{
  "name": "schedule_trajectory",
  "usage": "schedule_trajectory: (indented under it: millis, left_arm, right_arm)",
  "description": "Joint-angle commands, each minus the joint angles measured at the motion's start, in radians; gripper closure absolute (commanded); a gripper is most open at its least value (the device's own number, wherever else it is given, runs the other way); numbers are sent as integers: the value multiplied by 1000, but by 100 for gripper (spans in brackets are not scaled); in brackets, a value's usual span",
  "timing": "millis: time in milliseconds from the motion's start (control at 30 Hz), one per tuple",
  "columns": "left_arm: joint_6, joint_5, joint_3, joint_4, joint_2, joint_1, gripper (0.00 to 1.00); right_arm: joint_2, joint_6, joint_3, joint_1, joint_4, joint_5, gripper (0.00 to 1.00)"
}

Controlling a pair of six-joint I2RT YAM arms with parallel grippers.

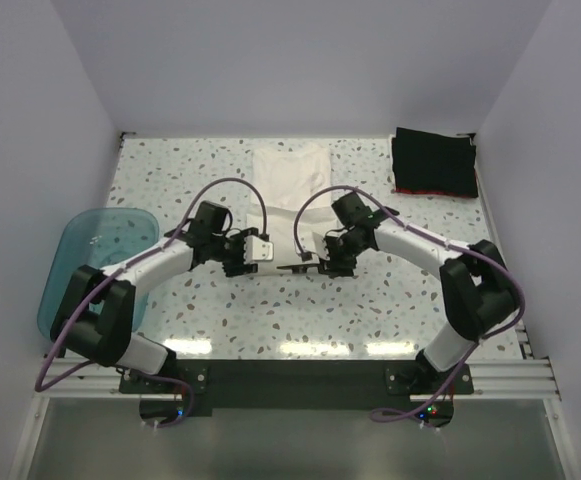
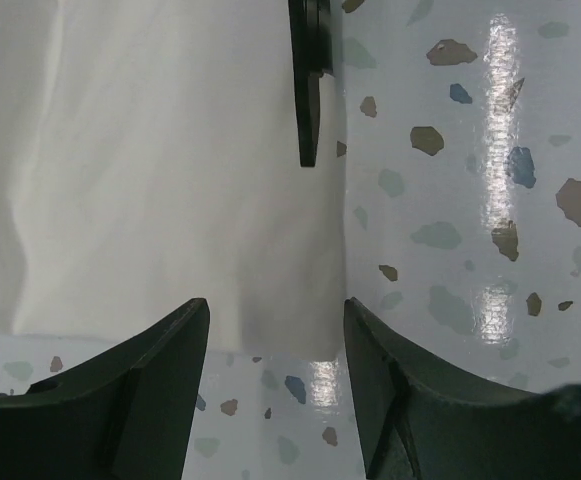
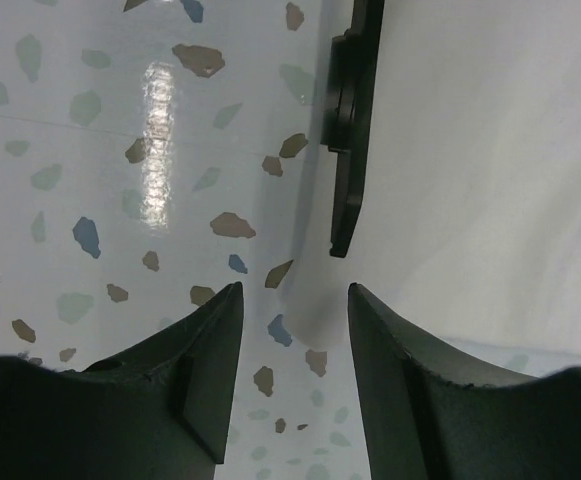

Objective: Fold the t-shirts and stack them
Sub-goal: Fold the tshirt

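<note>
White t-shirt [image 1: 290, 180] lies flat; left gripper [image 2: 275, 322] and right gripper [image 3: 295, 305], both parted, apparently empty, at its near corners.

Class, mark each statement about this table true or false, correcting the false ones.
1. The white t-shirt lies in the middle of the table. True.
2. The black t-shirts sit at the near left corner. False: the far right corner.
3. The left fingers and right fingers stand apart. True.
4. The white t-shirt lies inside the blue tub. False: the tub stands at the table's left edge, apart from it.
</note>
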State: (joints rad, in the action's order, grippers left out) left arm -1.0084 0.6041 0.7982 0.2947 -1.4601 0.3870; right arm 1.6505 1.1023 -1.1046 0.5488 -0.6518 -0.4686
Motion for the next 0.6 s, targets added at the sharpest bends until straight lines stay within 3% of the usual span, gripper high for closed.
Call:
schedule_trajectory:
  millis: [0, 367, 467, 567]
  left_arm:
    - [17, 2, -7, -25, 1, 3, 39]
    - [17, -12, -17, -45, -106, 32, 38]
    - [5, -20, -34, -35, -117, 38, 39]
    - [-4, -36, -45, -25, -115, 39, 48]
  right_arm:
    - [11, -25, 35, -4, 70, 1, 50]
    - [91, -22, 89, 10, 192, 54, 57]
    - [92, -18, 94, 11, 196, 62, 64]
    - [92, -13, 106, 13, 204, 85, 74]
